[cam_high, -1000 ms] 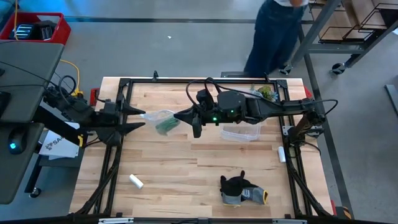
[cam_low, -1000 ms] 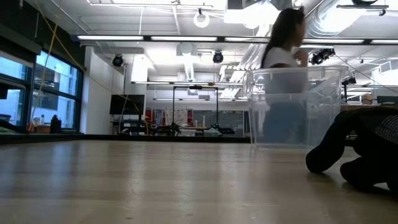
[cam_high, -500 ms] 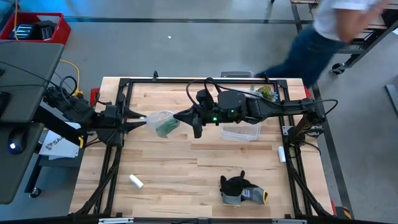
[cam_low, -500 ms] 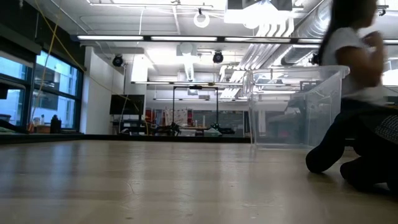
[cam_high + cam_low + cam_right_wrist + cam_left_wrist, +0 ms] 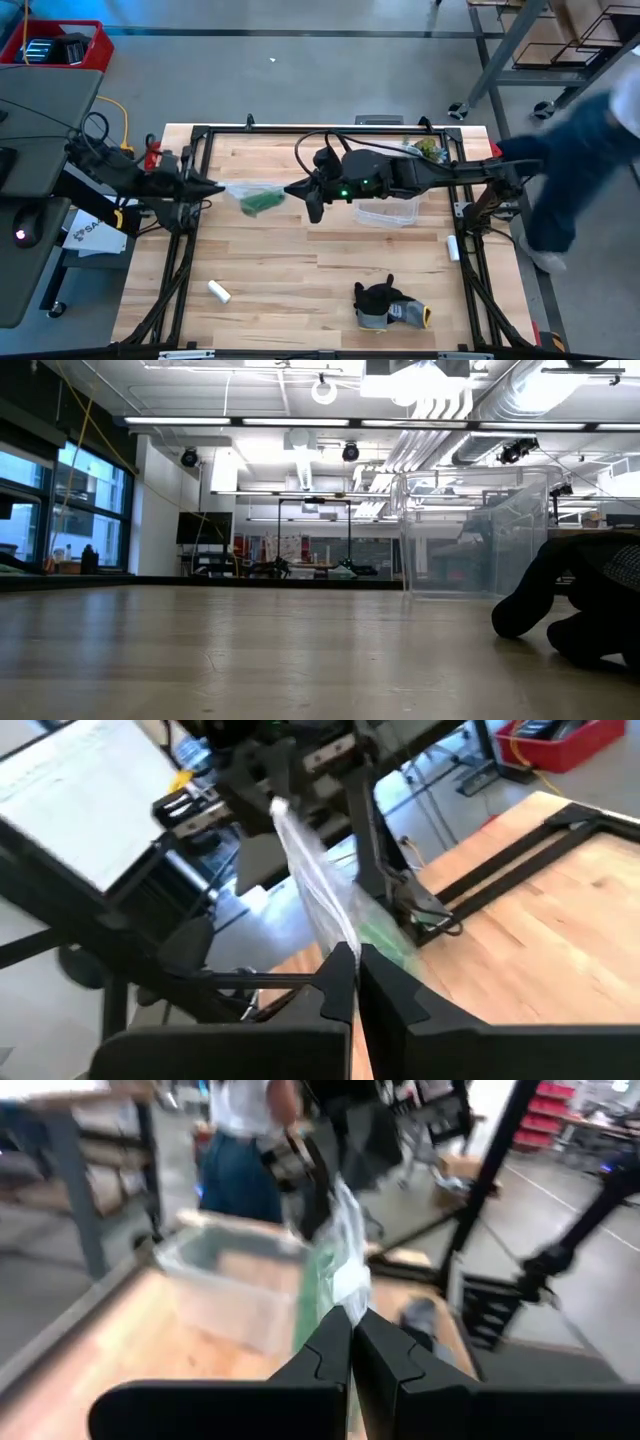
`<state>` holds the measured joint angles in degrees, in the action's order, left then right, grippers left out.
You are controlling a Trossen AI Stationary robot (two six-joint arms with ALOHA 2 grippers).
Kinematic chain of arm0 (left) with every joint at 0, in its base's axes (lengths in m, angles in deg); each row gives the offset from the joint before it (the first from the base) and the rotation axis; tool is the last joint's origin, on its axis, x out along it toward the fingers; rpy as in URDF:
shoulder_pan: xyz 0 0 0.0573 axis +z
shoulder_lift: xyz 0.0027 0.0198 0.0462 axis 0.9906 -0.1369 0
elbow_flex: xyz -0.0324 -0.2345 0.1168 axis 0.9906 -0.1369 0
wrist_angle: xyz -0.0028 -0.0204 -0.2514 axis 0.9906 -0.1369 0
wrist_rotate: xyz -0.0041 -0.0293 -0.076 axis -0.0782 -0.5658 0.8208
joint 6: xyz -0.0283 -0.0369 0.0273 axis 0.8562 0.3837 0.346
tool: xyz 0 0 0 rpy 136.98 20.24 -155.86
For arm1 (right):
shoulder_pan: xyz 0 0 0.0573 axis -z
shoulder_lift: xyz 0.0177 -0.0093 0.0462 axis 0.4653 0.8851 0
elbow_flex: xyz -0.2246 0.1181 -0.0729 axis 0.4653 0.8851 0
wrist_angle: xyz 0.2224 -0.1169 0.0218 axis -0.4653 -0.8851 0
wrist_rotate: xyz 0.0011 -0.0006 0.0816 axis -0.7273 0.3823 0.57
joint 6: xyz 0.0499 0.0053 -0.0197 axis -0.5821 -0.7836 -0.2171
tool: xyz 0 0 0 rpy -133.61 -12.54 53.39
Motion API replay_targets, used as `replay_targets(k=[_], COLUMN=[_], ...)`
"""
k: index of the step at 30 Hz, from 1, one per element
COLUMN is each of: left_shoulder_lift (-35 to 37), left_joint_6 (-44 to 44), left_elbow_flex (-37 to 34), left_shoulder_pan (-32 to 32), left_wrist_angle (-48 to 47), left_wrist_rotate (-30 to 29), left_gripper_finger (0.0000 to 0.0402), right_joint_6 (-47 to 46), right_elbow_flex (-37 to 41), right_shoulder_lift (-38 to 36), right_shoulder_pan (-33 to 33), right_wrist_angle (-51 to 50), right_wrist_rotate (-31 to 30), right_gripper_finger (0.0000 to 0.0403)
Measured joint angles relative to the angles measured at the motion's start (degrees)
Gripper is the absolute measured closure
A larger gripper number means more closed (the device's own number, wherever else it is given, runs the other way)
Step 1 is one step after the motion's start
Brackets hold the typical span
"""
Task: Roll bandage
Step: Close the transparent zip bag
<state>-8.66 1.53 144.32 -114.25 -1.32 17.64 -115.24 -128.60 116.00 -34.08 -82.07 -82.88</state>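
Bandage in clear bag hangs between clenched left pincer and right pincer.

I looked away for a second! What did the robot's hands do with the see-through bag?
The left hand closed onto one end of the clear bag holding the green bandage, pulling it flatter between both hands. A person walked off toward the right. The right hand stayed shut on the bag; the glove and white cylinder stayed put.
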Motion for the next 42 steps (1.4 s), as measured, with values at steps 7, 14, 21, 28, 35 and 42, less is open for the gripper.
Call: replay_targets(k=[7, 14, 21, 28, 35, 42], left_shoulder_lift=[0.0, 0.0, -0.6, -5.7, -20.2, -32.3], left_joint_6=[8.2, 7.9, 7.9, -0.2, -4.2, -9.8], left_elbow_flex=[0.4, 0.4, 0.4, 1.7, 13.4, 22.6], left_shoulder_pan=[0.0, 0.0, 0.0, 2.1, 9.7, 15.1], left_wrist_angle=[-8.2, -7.5, -7.7, -3.0, -13.0, -21.6], left_wrist_rotate=[4.6, 4.5, 3.6, 3.8, 20.5, 27.2], left_gripper_finger=[0.0401, 0.0401, 0.0401, 0.0401, 0.0401, 0.0401], right_joint_6=[1.3, 4.0, 4.7, 10.2, 19.9, 27.0], right_elbow_flex=[0.0, 0.0, 0.0, 0.0, 0.1, 0.1], right_shoulder_lift=[0.0, -1.1, -4.5, -4.8, -0.2, 1.5], right_shoulder_pan=[0.0, 0.0, 0.3, 0.3, -0.3, -1.0], right_wrist_angle=[-0.3, -0.2, -3.5, 2.5, 6.2, 2.4], right_wrist_rotate=[-1.2, 0.8, -0.8, 4.8, 11.7, 6.9], right_gripper_finger=[0.0403, 0.0403, 0.0357, 0.0252, 0.0245, 0.0265])
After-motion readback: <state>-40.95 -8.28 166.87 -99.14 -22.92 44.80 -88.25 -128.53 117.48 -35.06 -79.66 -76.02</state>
